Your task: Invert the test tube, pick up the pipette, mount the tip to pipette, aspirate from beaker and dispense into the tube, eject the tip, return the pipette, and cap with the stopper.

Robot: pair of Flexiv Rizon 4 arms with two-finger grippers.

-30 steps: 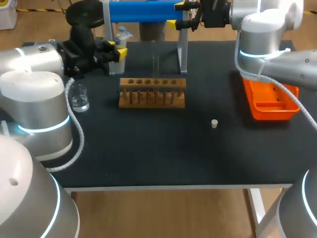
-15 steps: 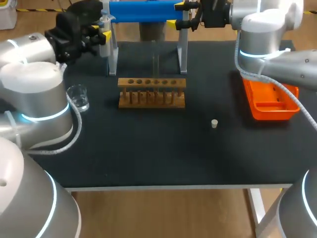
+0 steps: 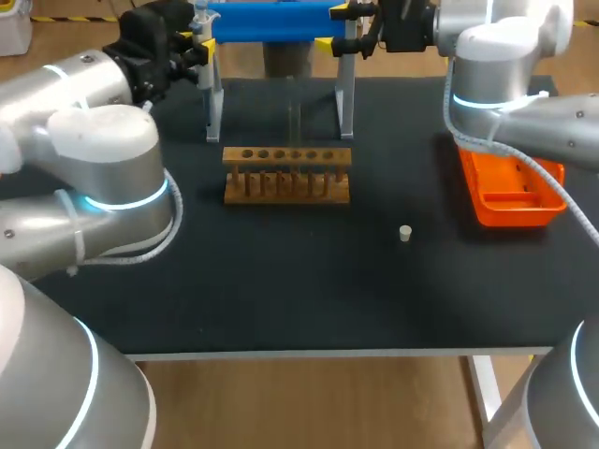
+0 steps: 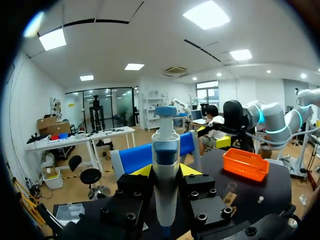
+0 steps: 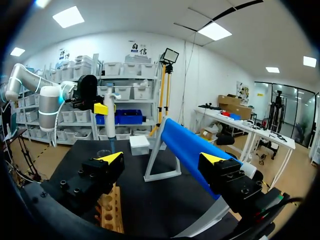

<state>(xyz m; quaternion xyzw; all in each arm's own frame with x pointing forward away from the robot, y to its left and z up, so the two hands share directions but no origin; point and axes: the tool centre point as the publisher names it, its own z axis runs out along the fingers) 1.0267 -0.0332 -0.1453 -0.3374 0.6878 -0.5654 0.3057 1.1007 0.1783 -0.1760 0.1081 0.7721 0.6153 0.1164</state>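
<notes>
Comparing against one second earlier, the left gripper (image 3: 195, 42) has moved from beside the left post of the pale metal stand (image 3: 213, 94) to the upper left of the head view, carrying the white-and-blue plastic pipette (image 3: 199, 11). The left arm's elbow has swung inward and now hides the centre-left spot where the small clear glass beaker stood. The right arm has not moved. Judgement: pick-up is complete and tip mounting is now due, though no tip supply can be identified. In the left wrist view the pipette (image 4: 166, 150) stands upright between the two yellow-tipped fingers (image 4: 142, 171), both against its body, so the left gripper (image 4: 166, 171) is clamped on it. The right gripper (image 3: 333, 26) sits at upper centre by the right end of the blue cylinder (image 3: 271, 21) lying across the stand. Its own view shows the fingers spread wide and holding nothing. The clear glass test tube (image 3: 294, 117) stands upright at the brown wooden rack (image 3: 287, 175), centre frame, well apart from the pipette. The small pale stopper (image 3: 405, 233) lies right of centre, near the orange plastic tray (image 3: 510, 192).
</notes>
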